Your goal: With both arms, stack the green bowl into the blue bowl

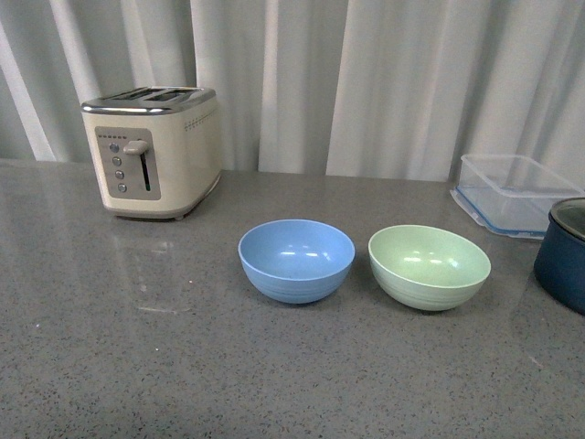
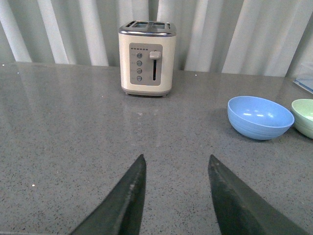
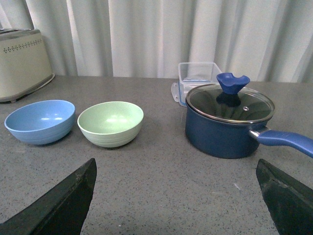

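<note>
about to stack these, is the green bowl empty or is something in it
Empty and upright. The green bowl shows a bare inside in the right wrist view, only light glints.

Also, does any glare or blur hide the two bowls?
Front view: even light, only small highlights inside the blue bowl and the green bowl, both sharp. Left wrist view: the left gripper is dark and slightly soft close to the lens. Right wrist view: weak reflections on the glass lid of the pot.

Sky-blue bowl [image 1: 296, 260]; mint-green bowl [image 1: 429, 266]; cream toaster [image 1: 153, 151]; navy pot [image 3: 229, 120].
</note>
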`<state>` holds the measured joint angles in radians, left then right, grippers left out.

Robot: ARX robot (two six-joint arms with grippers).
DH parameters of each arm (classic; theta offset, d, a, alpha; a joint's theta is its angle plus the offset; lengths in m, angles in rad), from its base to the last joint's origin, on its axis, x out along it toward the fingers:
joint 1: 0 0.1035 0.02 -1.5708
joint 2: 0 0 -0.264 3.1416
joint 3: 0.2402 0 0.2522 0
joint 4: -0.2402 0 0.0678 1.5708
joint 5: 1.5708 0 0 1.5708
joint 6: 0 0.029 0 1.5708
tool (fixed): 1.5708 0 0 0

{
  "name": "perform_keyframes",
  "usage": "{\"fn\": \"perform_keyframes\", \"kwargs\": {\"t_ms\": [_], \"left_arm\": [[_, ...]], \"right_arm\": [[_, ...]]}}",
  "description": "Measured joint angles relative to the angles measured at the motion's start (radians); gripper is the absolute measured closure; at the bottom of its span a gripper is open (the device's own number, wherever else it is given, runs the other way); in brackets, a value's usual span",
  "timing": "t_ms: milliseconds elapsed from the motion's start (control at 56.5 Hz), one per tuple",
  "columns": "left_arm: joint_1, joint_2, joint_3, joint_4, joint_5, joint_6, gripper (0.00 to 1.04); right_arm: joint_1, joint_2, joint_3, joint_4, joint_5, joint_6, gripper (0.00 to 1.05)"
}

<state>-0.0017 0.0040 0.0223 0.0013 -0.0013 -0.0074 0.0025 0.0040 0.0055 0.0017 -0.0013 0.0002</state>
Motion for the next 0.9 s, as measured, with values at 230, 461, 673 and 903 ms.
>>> {"fn": "perform_keyframes", "kwargs": {"t_ms": [230, 461, 673, 903], "left_arm": [[0.0, 0.0, 0.0, 0.0, 0.0, 0.0, 0.2], [0.0, 0.0, 0.0, 0.0, 0.0, 0.002, 0.07], [0.0, 0.0, 0.0, 0.0, 0.0, 0.002, 0.07], [0.0, 0.0, 0.0, 0.0, 0.001, 0.002, 0.07]], "right_arm": [[0.0, 0.0, 0.0, 0.0, 0.0, 0.0, 0.1], [0.0, 0.0, 0.0, 0.0, 0.0, 0.0, 0.1], [0.0, 0.0, 0.0, 0.0, 0.0, 0.0, 0.1], [-0.021, 0.062, 0.043, -0.108, -0.139, -0.099, 0.1]]}}
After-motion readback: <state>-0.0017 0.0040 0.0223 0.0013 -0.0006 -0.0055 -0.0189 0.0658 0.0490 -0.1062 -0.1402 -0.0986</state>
